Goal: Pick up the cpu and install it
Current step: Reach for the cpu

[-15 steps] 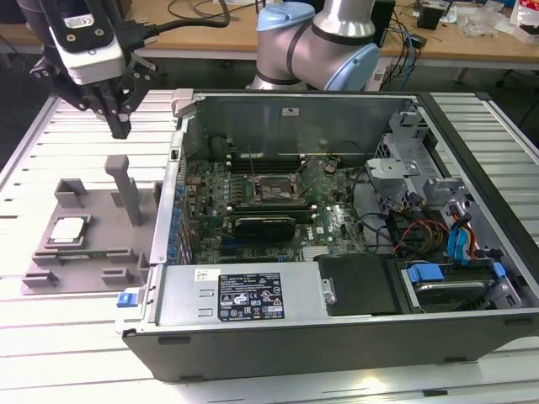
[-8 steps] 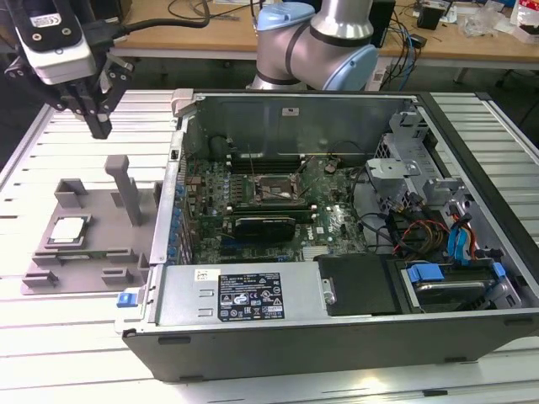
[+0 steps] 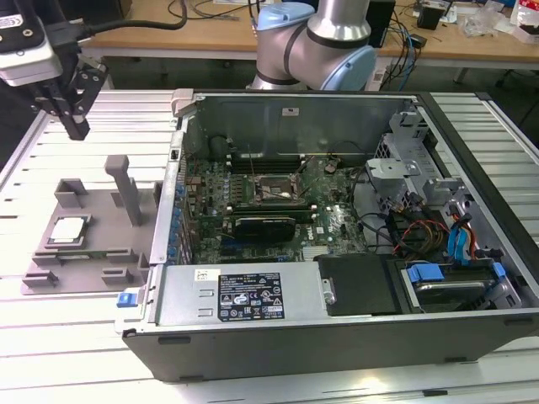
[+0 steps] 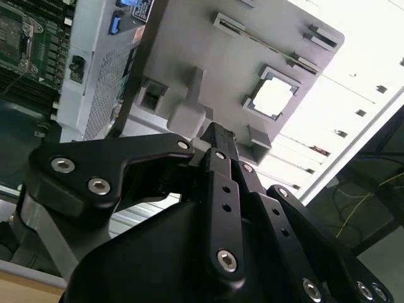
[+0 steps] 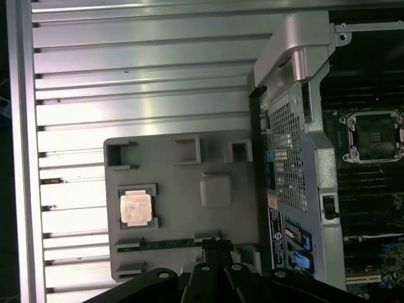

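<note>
Risk, grasp: my gripper (image 3: 77, 128) has its fingers pressed together. Unless they spread before I descend, I judge they would land on the cpu (image 3: 67, 229) and not around it, and could scratch its metal top.
Risk, tray: the tall post (image 3: 126, 190) stands near the cpu's pocket. Coming down off-line could knock it and shift the grey tray (image 3: 103, 225).
Risk, install: a tilted chip could jam in the socket (image 3: 274, 187) inside the open case (image 3: 295, 118).
Hand: closed and empty, touching nothing, hovering well above the table.
Cpu: lying flat in its tray pocket, in the first wrist view (image 5: 136, 209) apart from my fingertips (image 5: 208, 247).
</note>
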`<state>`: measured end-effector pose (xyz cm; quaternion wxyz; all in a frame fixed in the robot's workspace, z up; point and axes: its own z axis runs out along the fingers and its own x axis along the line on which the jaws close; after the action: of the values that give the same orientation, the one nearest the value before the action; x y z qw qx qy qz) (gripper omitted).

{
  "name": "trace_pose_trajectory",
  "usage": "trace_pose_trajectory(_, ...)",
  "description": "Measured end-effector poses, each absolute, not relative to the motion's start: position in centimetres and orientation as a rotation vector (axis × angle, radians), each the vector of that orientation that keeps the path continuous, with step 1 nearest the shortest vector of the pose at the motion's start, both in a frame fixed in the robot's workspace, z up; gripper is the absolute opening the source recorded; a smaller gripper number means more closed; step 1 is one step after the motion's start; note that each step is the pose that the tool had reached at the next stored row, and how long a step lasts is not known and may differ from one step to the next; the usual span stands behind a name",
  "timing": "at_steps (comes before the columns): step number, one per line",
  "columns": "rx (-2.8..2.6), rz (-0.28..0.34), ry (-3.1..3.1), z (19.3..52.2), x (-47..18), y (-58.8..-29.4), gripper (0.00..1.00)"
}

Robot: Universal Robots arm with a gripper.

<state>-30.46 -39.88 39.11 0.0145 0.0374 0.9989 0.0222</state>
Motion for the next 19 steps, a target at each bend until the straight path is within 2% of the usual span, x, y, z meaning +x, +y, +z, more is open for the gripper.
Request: trace_pose_trajectory(19, 0.116, 0.069, 3.11, 35.4, -34.7, -39.9, 0.11)
